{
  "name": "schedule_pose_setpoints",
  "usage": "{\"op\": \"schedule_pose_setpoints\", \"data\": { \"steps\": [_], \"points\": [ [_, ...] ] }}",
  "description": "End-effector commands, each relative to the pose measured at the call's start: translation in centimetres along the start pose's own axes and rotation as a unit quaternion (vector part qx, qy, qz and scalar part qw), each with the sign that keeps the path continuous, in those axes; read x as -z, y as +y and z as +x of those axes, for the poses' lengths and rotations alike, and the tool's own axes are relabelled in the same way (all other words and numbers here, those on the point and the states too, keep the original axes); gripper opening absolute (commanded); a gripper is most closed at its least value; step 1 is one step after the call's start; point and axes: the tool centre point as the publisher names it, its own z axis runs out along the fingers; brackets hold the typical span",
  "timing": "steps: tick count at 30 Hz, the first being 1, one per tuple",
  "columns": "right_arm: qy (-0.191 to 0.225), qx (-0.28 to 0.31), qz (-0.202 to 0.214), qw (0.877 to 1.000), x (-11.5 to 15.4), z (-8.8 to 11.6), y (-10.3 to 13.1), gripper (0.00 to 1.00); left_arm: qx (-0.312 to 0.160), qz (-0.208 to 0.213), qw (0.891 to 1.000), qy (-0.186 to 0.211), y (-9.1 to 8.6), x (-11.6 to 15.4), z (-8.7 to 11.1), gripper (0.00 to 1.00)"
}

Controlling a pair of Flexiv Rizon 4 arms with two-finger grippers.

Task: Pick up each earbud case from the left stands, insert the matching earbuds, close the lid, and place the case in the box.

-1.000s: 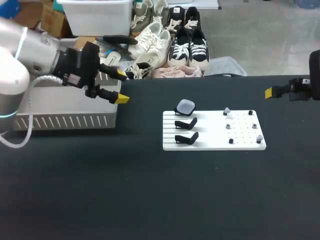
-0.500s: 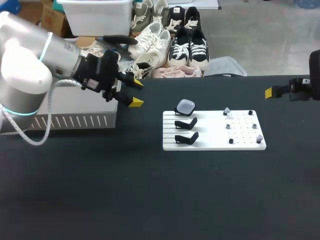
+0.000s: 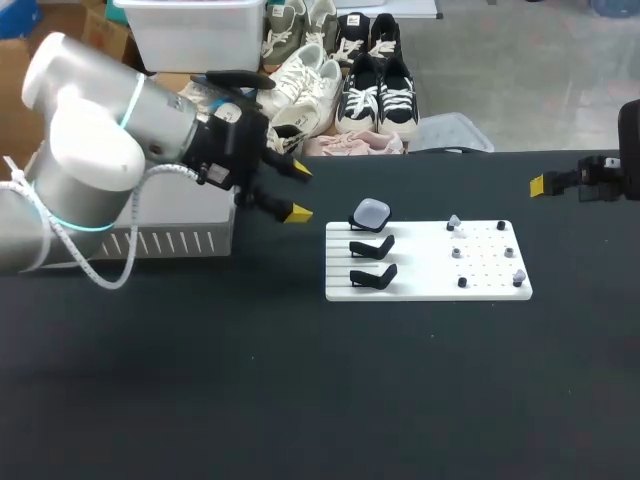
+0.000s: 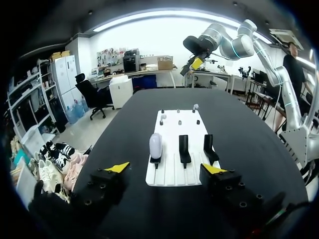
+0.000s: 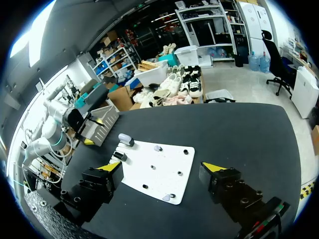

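Note:
A pale earbud case (image 3: 371, 212) sits on the farthest of three black stands at the left end of a white board (image 3: 430, 285). The two nearer stands (image 3: 372, 246) (image 3: 373, 276) are bare. Small earbuds (image 3: 454, 222) rest on pegs on the board's right half. My left gripper (image 3: 299, 192) hangs open just left of the board, level with the case. In the left wrist view the left gripper (image 4: 165, 168) is empty, and the case (image 4: 155, 146) stands a short way ahead. My right gripper (image 5: 162, 168) is open and empty, far right of the board (image 5: 159, 172).
A grey metal box (image 3: 150, 238) with a slotted side stands at the table's left, behind my left arm. The black tabletop (image 3: 320, 390) lies bare in front of the board and between the board and my right gripper (image 3: 540, 185).
My left arm has swung right from over the grey box to just beside the board's left end. The right arm has not moved.

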Motion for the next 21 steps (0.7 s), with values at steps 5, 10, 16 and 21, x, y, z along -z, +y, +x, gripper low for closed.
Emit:
{"op": "schedule_pose_setpoints", "data": {
  "steps": [5,10,16,21],
  "points": [
    [0.001,0.001,-0.004,1.000,0.0,0.0,-0.2,1.00,0.008,0.014,1.000,0.005,1.5,-2.0,0.5,0.83],
    [0.001,0.001,-0.004,1.000,0.0,0.0,-0.2,1.00,0.009,0.016,1.000,0.010,1.8,-2.8,0.8,0.86],
    [0.001,0.001,-0.004,1.000,0.0,0.0,-0.2,1.00,0.009,0.021,1.000,0.012,2.1,-3.7,0.7,0.91],
    [0.001,0.001,-0.004,1.000,0.0,0.0,-0.2,1.00,0.011,0.025,1.000,0.011,2.3,-4.7,0.5,0.85]
  ]
}}
